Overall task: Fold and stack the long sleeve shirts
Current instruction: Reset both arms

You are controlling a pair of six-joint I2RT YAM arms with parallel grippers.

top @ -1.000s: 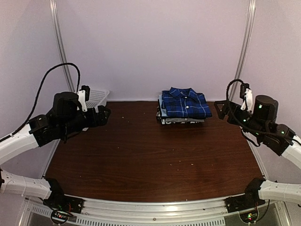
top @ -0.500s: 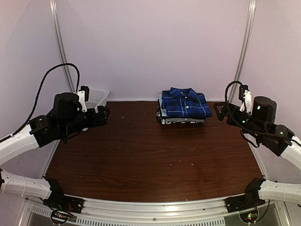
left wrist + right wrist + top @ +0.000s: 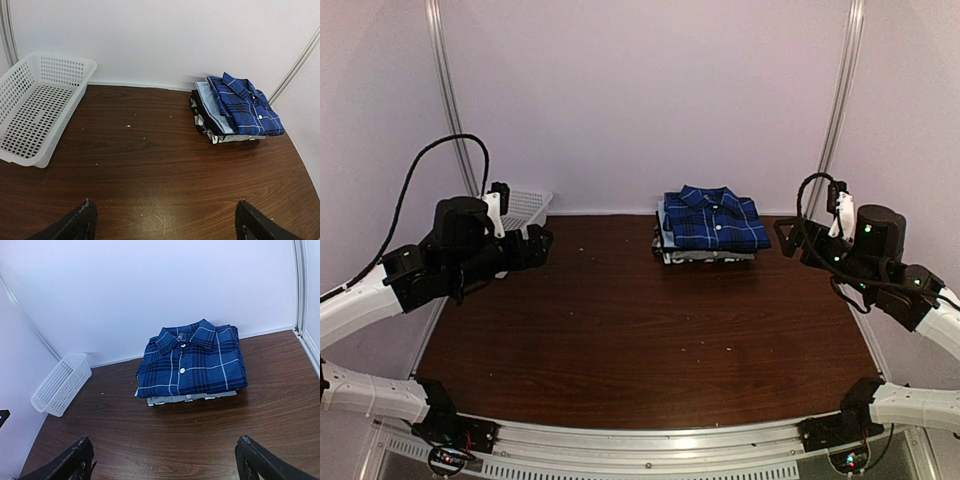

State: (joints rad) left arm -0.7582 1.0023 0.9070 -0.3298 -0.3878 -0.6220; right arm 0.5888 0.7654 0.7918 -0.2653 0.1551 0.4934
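Note:
A stack of folded long sleeve shirts (image 3: 710, 228) lies at the back middle of the table, a blue-and-black plaid one (image 3: 192, 361) on top. Under it a light blue shirt (image 3: 212, 105), a dark one and a grey one (image 3: 190, 398) show at the edges. My left gripper (image 3: 542, 240) hovers at the left side, open and holding nothing, well apart from the stack. At the right side my right gripper (image 3: 788, 235) is open too, just right of the stack. In each wrist view the fingertips (image 3: 80, 222) (image 3: 257, 460) stand wide apart over bare wood.
A white plastic lattice basket (image 3: 527, 208) (image 3: 37, 107) with nothing in it stands at the back left corner against the wall. The brown wooden table (image 3: 640, 330) carries small crumbs. White walls with metal rails (image 3: 840, 100) close in the back and sides.
The right arm has stayed practically still. The left arm and the stack have not moved.

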